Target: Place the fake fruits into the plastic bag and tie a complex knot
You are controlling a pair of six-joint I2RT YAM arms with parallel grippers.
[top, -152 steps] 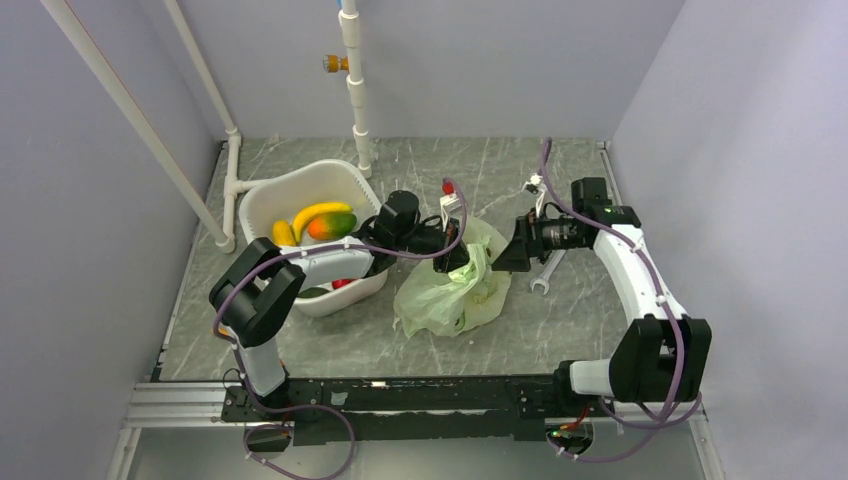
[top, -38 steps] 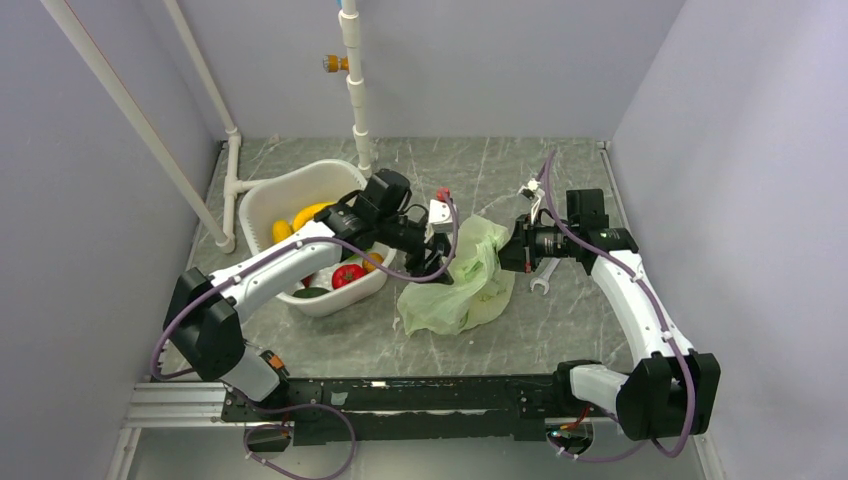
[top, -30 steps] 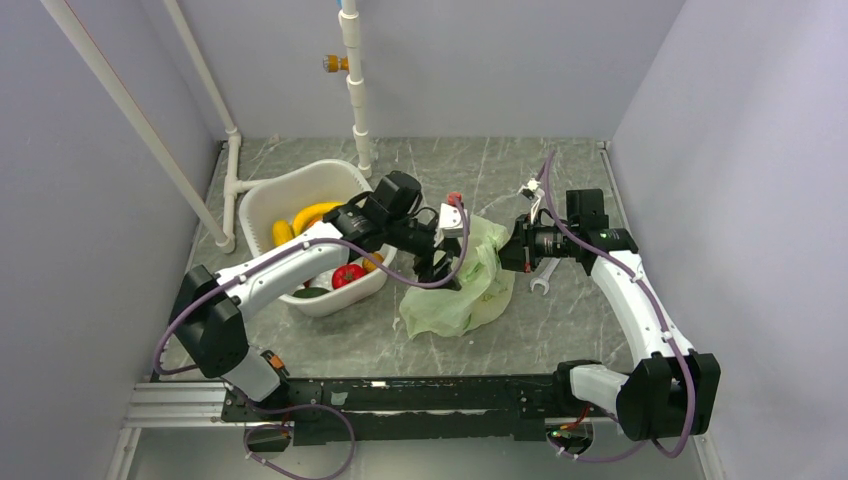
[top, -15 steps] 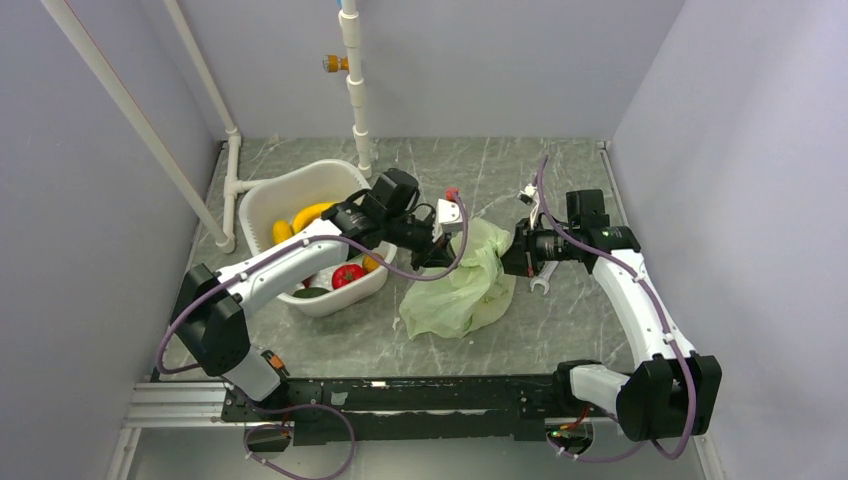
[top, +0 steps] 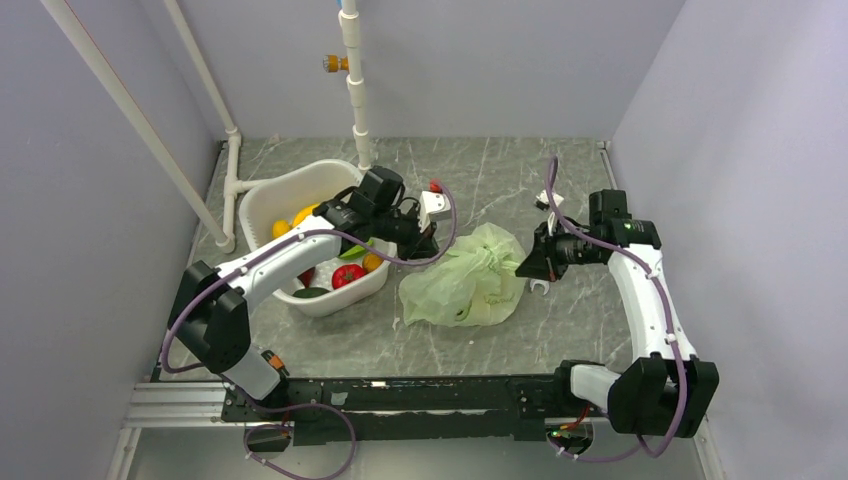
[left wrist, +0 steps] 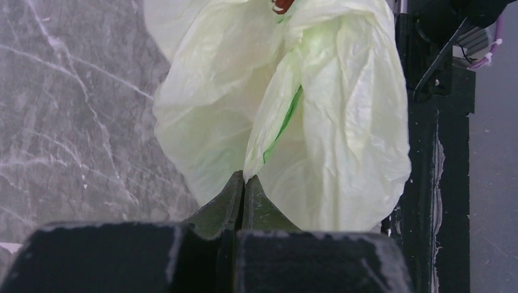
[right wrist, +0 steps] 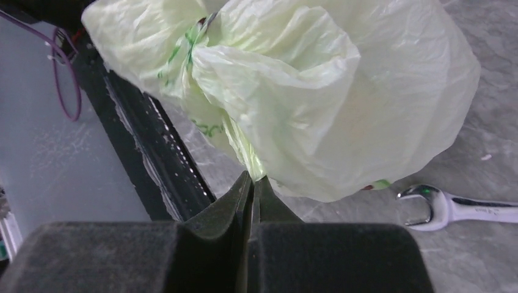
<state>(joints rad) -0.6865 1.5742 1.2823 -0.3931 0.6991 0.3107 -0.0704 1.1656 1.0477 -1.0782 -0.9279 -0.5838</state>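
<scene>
L fingers [left wrist: 226,204] pinched shut on a fold of the bag [top: 462,285], R fingers [right wrist: 269,207] clamped on its opp. edge. Bag's crumpled on the tabletop [top: 500,170] btwn the arms, just right of the basin [top: 300,185]. Fruits [top: 347,275] sit in the basin, wrench [top: 536,288] by the bag's right side.

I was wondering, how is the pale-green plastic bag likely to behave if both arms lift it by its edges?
Probably floppy: the plastic bag lies crumpled, so it should sag between the left gripper and right gripper, both shut on its film. The thin film might slip or tear at narrow pinches.
</scene>
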